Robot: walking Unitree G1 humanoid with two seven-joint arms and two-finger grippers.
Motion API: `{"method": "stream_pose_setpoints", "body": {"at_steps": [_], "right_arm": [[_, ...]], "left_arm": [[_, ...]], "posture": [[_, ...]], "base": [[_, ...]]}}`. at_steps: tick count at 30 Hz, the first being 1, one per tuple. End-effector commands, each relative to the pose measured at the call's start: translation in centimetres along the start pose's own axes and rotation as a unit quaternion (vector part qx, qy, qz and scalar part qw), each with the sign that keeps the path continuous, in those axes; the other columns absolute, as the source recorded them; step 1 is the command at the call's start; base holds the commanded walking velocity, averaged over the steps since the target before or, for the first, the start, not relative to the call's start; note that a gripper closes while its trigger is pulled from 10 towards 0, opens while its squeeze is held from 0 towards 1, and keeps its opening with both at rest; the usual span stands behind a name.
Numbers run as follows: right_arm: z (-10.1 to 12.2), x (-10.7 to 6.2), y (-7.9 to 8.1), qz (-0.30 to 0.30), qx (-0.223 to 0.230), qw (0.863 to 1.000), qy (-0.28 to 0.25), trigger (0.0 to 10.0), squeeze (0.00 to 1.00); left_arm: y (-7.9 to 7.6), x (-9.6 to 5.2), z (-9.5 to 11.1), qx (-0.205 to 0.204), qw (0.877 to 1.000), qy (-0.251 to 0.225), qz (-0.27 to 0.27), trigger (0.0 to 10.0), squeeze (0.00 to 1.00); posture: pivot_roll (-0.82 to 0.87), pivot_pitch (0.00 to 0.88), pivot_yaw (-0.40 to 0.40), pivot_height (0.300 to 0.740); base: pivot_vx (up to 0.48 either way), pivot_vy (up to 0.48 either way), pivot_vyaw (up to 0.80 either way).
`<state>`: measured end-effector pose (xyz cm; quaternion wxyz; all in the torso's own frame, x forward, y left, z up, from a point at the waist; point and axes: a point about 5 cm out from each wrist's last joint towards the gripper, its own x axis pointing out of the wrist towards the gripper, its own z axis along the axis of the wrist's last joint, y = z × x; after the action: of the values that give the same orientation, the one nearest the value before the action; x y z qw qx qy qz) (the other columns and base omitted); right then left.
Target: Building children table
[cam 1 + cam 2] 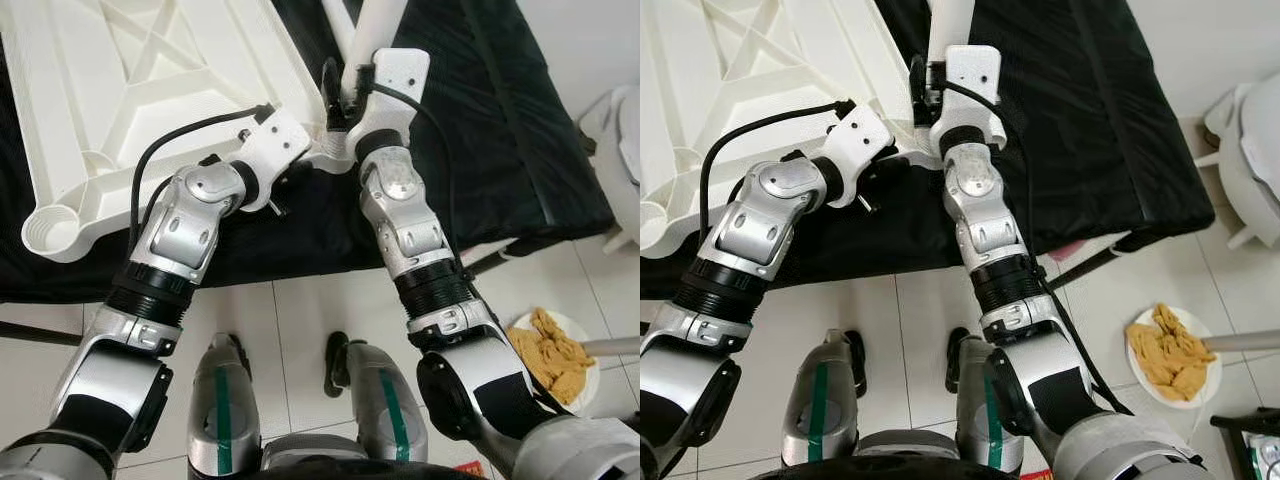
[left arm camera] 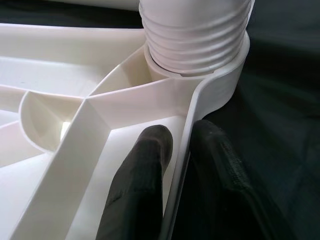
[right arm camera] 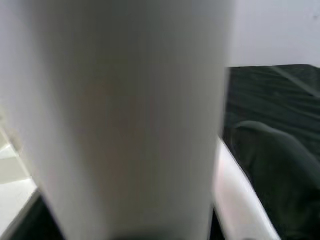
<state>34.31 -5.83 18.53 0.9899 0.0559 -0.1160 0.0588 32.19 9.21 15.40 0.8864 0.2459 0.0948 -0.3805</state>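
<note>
Left eye view looks down on a white moulded-plastic tabletop (image 1: 150, 90), turned underside up so its ribs and diagonal braces show, lying on a black cloth-covered surface (image 1: 500, 120) that stands on a pale tiled floor (image 1: 300, 310). One round empty leg socket (image 1: 48, 232) sits at the tabletop's near left corner. At the near right corner a white plastic table leg (image 1: 375, 25) stands upright in its socket, and both arms reach to that corner. The left gripper (image 2: 182, 150) pinches the tabletop's thin curved edge wall just beside the socket: in the left wrist view one black finger (image 2: 145, 175) lies inside the wall against the ribbed underside and the other presses the outer face, so the jaws are clenched on the rim. That same view shows the leg's threaded end (image 2: 195, 35), its ridges still visible above the socket collar. The right gripper (image 1: 335, 95) is up against the lower part of the leg, its white wrist housing just beside the tube; the right wrist view is blurred, with the pale tube close across the lens and a dark finger (image 3: 275, 165) to one side of it, so the fingers appear to be around the leg, though whether they actually clamp it I cannot tell. On the floor to the robot's right sits a white round plate (image 1: 1140, 370) piled with tan, crumpled pieces (image 1: 1170, 355), with the base of some white furniture (image 1: 1255, 160) beyond it.
</note>
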Motion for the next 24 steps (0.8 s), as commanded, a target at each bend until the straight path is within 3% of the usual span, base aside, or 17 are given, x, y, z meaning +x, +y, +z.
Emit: {"method": "stream_pose_setpoints", "body": {"at_steps": [1, 6, 7, 15, 21, 22, 23, 24], "right_arm": [[-0.6, -0.1, -0.8, -0.012, 0.007, 1.000, 0.018, 10.0, 1.00], [-0.5, -0.3, -0.6, 0.031, 0.003, 0.999, 0.012, 10.0, 1.00], [-0.5, -0.4, -0.6, 0.045, 0.010, 0.999, 0.010, 10.0, 0.00], [-0.7, -1.6, -1.7, 0.137, 0.025, 0.990, 0.011, 10.0, 0.00], [-1.0, -2.3, -2.7, 0.172, 0.018, 0.985, 0.021, 10.0, 0.00], [-0.9, -2.4, -3.1, 0.178, 0.015, 0.984, 0.018, 10.0, 0.00], [-0.8, -2.6, -3.7, 0.186, 0.011, 0.982, 0.017, 10.0, 0.00], [-0.6, -2.8, -4.3, 0.196, 0.008, 0.981, 0.014, 10.0, 0.00]], "left_arm": [[0.3, -0.3, 0.0, 0.015, 1.000, 0.005, 0.007, 10.0, 0.00], [0.4, -0.3, 0.0, 0.003, 1.000, 0.003, 0.005, 10.0, 0.00], [0.4, -0.3, 0.0, -0.002, 1.000, 0.004, 0.003, 10.0, 1.00], [0.4, -0.6, 0.0, -0.027, 0.999, 0.001, -0.017, 10.0, 1.00], [0.6, -0.6, -0.1, -0.005, 1.000, 0.016, -0.015, 10.0, 1.00], [0.6, -0.6, -0.1, -0.001, 1.000, 0.015, -0.016, 10.0, 0.19], [0.6, -0.6, 0.0, 0.002, 1.000, 0.015, -0.017, 10.0, 0.00], [0.6, -0.6, 0.0, 0.002, 1.000, 0.015, -0.019, 10.0, 0.00]], "posture": [[0.03, 0.097, -0.063, 0.740], [0.03, 0.097, -0.063, 0.740], [0.03, 0.099, -0.061, 0.740], [0.02, 0.109, -0.052, 0.740], [0.02, 0.109, -0.048, 0.740], [0.02, 0.109, -0.045, 0.740], [0.02, 0.108, -0.042, 0.740], [0.02, 0.108, -0.040, 0.740]], "base": [[0.000, 0.000, 0.00], [0.000, 0.000, 0.00], [0.000, 0.000, 0.00], [0.000, 0.000, 0.00], [0.000, 0.000, 0.00], [0.000, 0.000, 0.00], [0.000, 0.000, 0.00], [0.000, 0.000, 0.00]]}}
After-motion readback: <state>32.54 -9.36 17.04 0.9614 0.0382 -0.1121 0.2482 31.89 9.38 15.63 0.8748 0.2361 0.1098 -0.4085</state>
